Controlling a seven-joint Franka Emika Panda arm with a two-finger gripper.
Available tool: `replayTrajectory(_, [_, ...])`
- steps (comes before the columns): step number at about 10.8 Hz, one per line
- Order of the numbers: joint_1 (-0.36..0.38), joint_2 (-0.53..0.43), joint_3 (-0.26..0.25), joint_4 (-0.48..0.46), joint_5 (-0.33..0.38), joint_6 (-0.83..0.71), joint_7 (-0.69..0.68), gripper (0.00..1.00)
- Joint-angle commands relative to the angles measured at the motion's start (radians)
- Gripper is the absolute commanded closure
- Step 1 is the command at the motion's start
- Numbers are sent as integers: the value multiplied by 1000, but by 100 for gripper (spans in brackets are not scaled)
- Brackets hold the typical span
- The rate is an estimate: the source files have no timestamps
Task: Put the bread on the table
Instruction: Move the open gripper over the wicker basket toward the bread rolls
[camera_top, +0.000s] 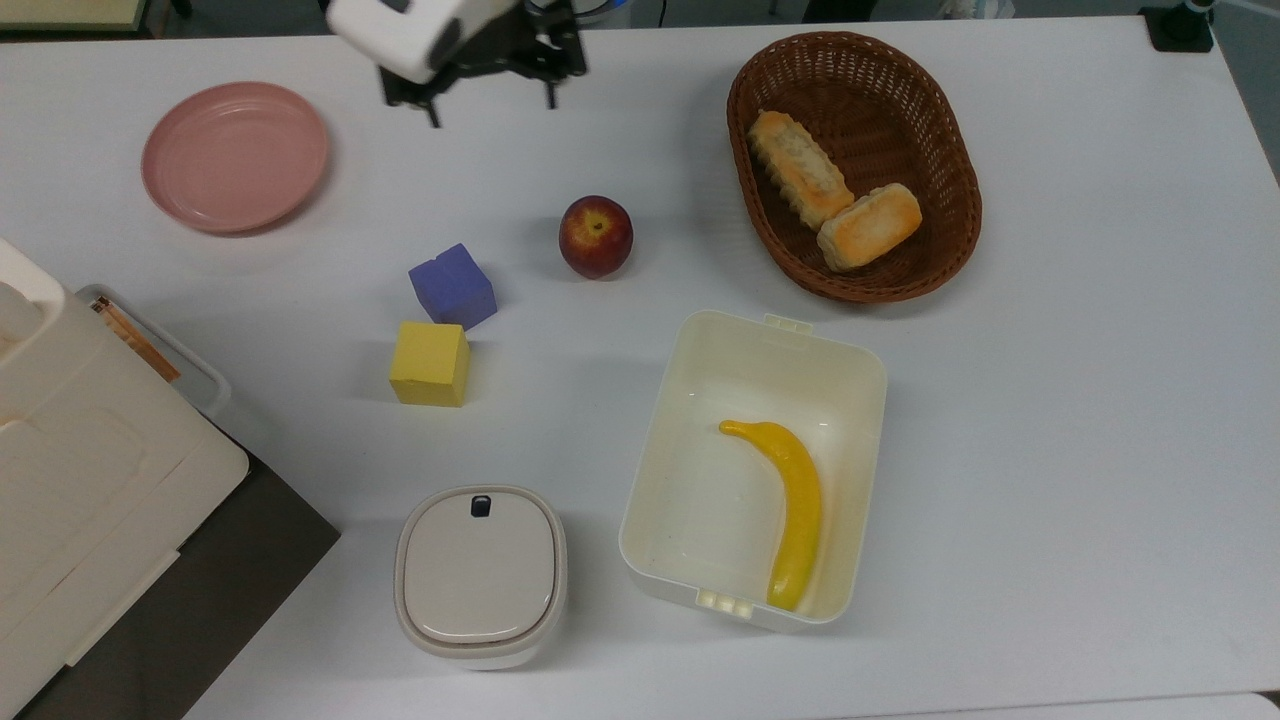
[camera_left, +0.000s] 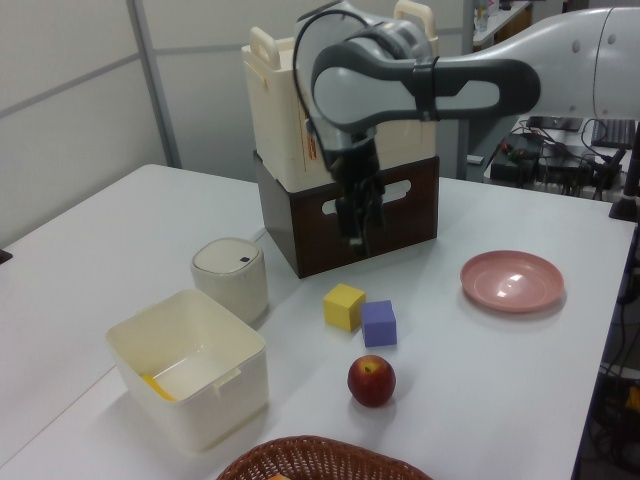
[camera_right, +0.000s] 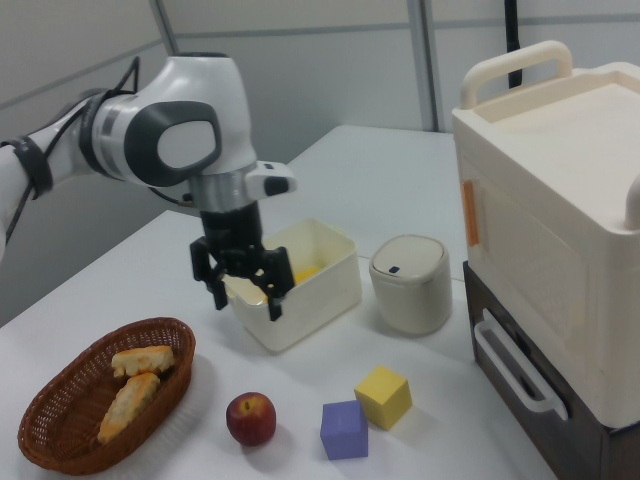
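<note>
**A:** ok so where's the bread (camera_top: 869, 226) right now? I see two bready things.

**B:** Both sit in the brown wicker basket (camera_top: 950, 120), at the top view's upper right. The short blocky one with the toasted orange top lies toward the near side of the basket, touching the end of the longer, paler ridged bread stick (camera_top: 799, 167). In the right view the basket is at the lower left, and the bread (camera_right: 140, 360) is the one farther from the camera.

**A:** and the gripper?

**B:** The gripper (camera_top: 490, 103) hangs above the table (camera_top: 1080, 400) near the far edge in the top view, between the pink plate (camera_top: 235, 156) and the basket, well apart from both. Fingers are spread wide with nothing between them; the right view shows that best, with the gripper (camera_right: 243, 297) in front of the tub.

**A:** other containers?

**B:** A cream plastic tub (camera_top: 660, 440), open, with a yellow banana (camera_top: 790, 505) lying along one side of it. Beside it stands a small round-cornered bin (camera_top: 480, 575) with its lid on, so its inside is hidden. The plate has nothing on it.

**A:** loose stuff?

**B:** A red apple (camera_top: 596, 236), a purple cube (camera_top: 452, 286) and a yellow cube (camera_top: 430, 363), all straight on the table. The two cubes are just beside each other.
</note>
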Motion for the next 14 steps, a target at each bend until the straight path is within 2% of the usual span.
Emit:
replayTrajectory(1, [110,-10,-4,-33,13,-14,146,0])
replayTrajectory(7, [265,78,-4,-29,111,2,447,0])
replayTrajectory(11, [328,117,-4,-30,220,120,697,0])
replayTrajectory(14, [404,188,-4,-34,230,232,817,0])
